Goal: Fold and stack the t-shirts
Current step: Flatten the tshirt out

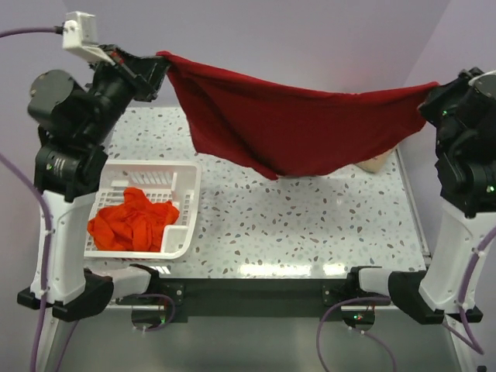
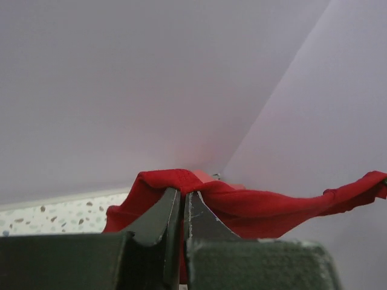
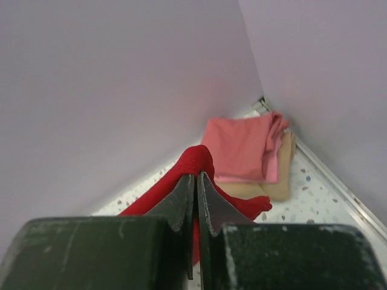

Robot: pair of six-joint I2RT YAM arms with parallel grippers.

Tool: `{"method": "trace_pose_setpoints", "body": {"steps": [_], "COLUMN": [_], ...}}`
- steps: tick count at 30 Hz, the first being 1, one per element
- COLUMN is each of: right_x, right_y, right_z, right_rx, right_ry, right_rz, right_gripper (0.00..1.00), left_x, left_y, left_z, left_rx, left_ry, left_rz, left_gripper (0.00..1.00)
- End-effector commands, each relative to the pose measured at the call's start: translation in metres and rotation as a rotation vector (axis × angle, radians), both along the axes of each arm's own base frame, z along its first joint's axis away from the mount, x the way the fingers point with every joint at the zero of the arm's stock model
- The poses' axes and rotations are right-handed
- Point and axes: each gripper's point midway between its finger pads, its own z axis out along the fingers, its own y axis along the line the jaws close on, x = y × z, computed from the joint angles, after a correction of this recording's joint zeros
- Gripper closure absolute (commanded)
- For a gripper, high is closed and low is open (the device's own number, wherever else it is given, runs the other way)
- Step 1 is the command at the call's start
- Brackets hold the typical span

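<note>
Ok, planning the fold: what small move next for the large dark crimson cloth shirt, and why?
Probably lower both ends together onto the speckled table: the left gripper and right gripper each pinch an edge, and the dark crimson cloth shirt hangs sagging between them.

Seen from overhead, the hanging crimson shirt (image 1: 287, 128) hid nearly all of the tan shirt (image 1: 377, 164), leaving one corner showing. From the right wrist, the pink shirt (image 3: 242, 148) covered most of the tan shirt. The crimson shirt's far end ran off the left wrist view.
</note>
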Motion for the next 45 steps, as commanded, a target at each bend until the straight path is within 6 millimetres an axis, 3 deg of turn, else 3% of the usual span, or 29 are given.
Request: {"method": "trace_pose_setpoints", "body": {"steps": [1, 7, 12, 15, 16, 25, 29, 31, 33, 35, 37, 41, 45], "right_x": [-0.043, -0.116, -0.151, -0.142, -0.134, -0.035, -0.008, 0.003, 0.002, -0.002, -0.007, -0.028, -0.062], "right_y": [-0.019, -0.039, -0.052, -0.053, -0.051, -0.029, -0.022, -0.018, -0.015, -0.011, -0.011, -0.008, -0.014], "right_z": [0.07, 0.124, 0.142, 0.137, 0.132, 0.056, 0.041, 0.038, 0.046, 0.059, 0.063, 0.073, 0.086], "right_rx": [-0.035, -0.094, -0.139, -0.164, -0.168, -0.229, -0.227, -0.219, -0.209, -0.183, -0.178, -0.151, -0.131], "right_ry": [-0.251, -0.474, -0.53, -0.49, -0.464, -0.153, -0.092, -0.078, -0.101, -0.149, -0.165, -0.217, -0.273], "right_rz": [-0.102, -0.21, -0.296, -0.297, -0.281, -0.182, -0.157, -0.142, -0.123, -0.104, -0.099, -0.071, -0.088], "right_gripper": [1.0, 1.0, 1.0, 1.0, 1.0, 1.0, 1.0, 1.0, 1.0, 1.0, 1.0, 1.0, 1.0], "left_x": [-0.038, -0.088, -0.107, -0.095, -0.081, 0.015, 0.04, 0.047, 0.048, 0.041, 0.039, 0.017, -0.012], "left_y": [-0.001, -0.004, -0.009, -0.02, -0.026, -0.063, -0.066, -0.065, -0.064, -0.06, -0.06, -0.052, -0.039], "left_z": [0.046, 0.055, 0.06, 0.049, 0.04, -0.051, -0.07, -0.067, -0.062, -0.039, -0.037, -0.016, 0.009], "left_rx": [-0.043, -0.067, -0.091, -0.084, -0.072, 0.034, 0.069, 0.089, 0.097, 0.106, 0.109, 0.104, 0.089], "left_ry": [-0.184, -0.246, -0.257, -0.209, -0.173, 0.071, 0.113, 0.109, 0.103, 0.051, 0.048, -0.013, -0.091], "left_rz": [-0.076, -0.177, -0.243, -0.284, -0.296, -0.357, -0.339, -0.323, -0.316, -0.303, -0.303, -0.291, -0.255], "left_gripper": [1.0, 1.0, 1.0, 1.0, 1.0, 1.0, 1.0, 1.0, 1.0, 1.0, 1.0, 1.0, 1.0]}}
